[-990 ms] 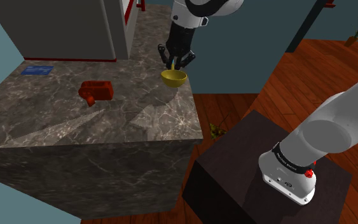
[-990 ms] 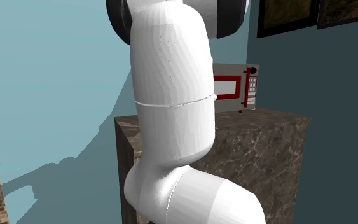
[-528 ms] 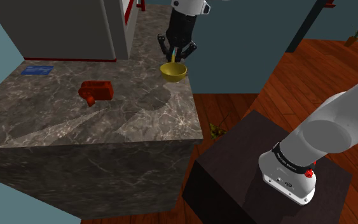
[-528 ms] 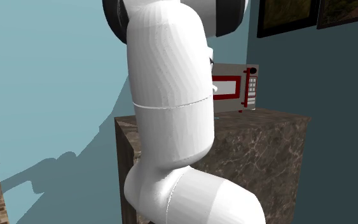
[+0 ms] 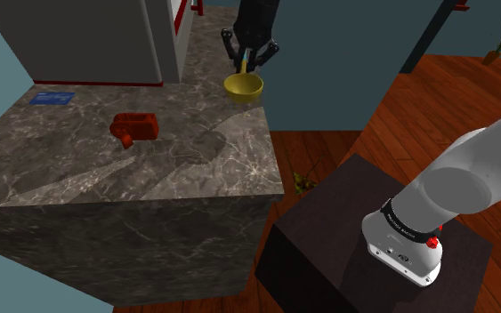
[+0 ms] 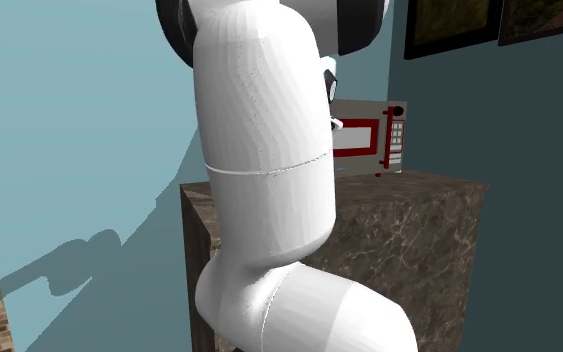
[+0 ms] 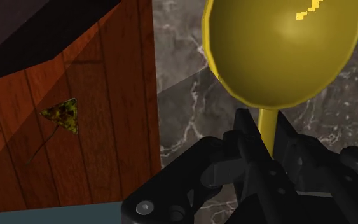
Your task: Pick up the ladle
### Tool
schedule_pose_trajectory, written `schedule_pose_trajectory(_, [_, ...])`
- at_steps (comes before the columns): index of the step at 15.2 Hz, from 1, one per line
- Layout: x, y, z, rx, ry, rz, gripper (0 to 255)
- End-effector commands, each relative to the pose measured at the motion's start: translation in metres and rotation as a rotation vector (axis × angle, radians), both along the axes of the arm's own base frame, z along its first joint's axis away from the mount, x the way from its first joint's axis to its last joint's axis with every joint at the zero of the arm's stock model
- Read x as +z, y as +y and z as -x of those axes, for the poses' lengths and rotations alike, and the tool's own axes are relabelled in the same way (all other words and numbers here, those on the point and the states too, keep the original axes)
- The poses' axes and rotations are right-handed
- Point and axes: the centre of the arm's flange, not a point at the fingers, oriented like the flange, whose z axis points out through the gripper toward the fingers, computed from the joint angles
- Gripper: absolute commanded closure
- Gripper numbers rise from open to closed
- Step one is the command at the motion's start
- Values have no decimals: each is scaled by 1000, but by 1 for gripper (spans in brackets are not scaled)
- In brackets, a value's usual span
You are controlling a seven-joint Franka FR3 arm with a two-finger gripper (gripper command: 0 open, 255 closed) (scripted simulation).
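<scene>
Gripper (image 5: pixel 249 60) clamped on ladle (image 5: pixel 243 86) handle w/ bowl hanging below, has risen vs 1 s ago, so ladle now clear of counter (image 5: pixel 106 178), in air over its far end nr the right-hand edge in shoulder view; pick looks basically done, just keep grip.
</scene>
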Motion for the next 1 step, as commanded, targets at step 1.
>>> schedule_pose_trajectory(1, [3, 1, 0, 0, 0, 0, 255])
